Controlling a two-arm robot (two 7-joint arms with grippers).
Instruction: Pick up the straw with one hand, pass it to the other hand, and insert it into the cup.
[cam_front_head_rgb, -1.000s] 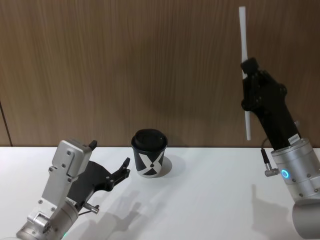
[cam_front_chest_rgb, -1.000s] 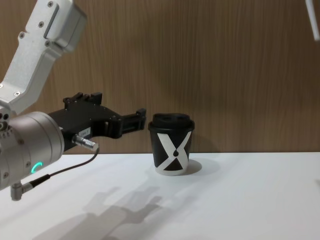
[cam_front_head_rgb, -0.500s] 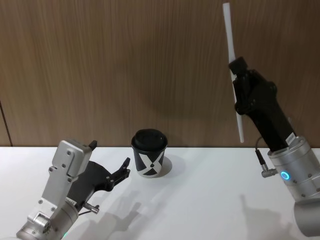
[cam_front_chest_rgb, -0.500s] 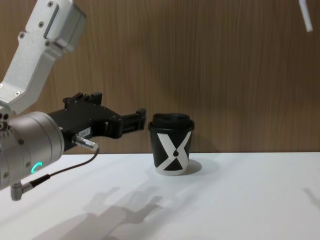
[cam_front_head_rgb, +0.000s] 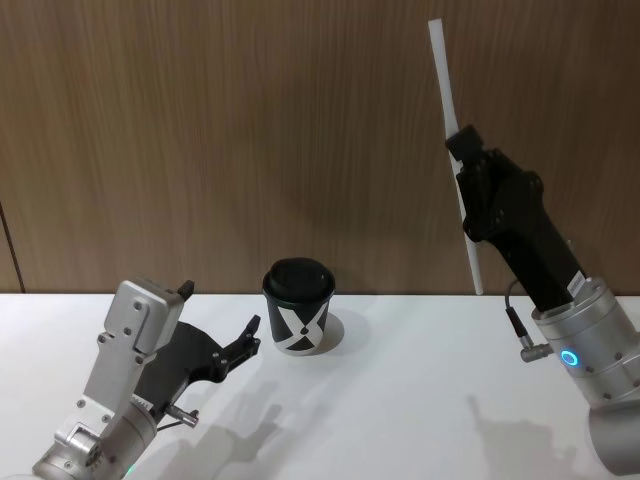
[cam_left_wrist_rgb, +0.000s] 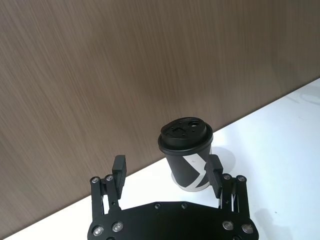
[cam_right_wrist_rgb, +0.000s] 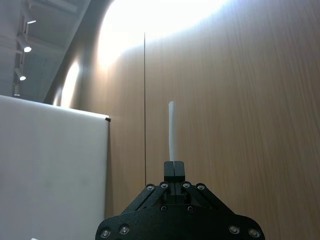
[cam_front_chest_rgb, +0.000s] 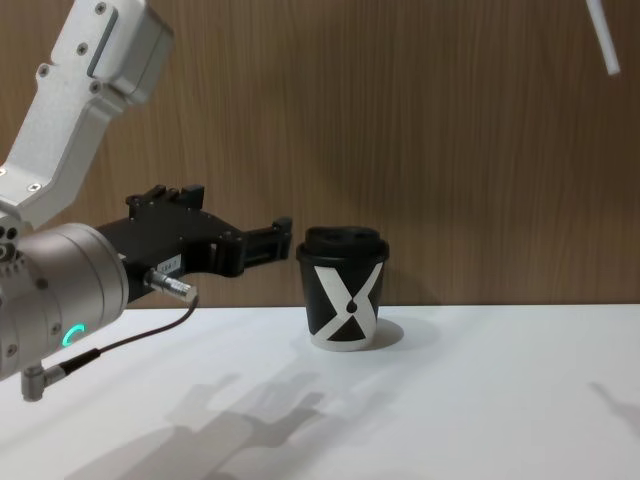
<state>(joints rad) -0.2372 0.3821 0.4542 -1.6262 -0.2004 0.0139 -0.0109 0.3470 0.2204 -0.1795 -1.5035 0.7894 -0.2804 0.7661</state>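
High over the right side of the white table (cam_front_head_rgb: 420, 400), the straw (cam_front_head_rgb: 443, 85) is clamped near its middle by the right gripper (cam_front_head_rgb: 460, 140), whose jaws are pressed together on it. It is held nearly upright, its top tilted slightly leftward, against the wooden wall (cam_front_head_rgb: 200, 130). The cup (cam_front_head_rgb: 298, 306) is seen upright near the wall, lid on. Low on the left, the left gripper (cam_front_head_rgb: 218, 310) is held just beside the cup, its fingers spread wide, with nothing grasped.
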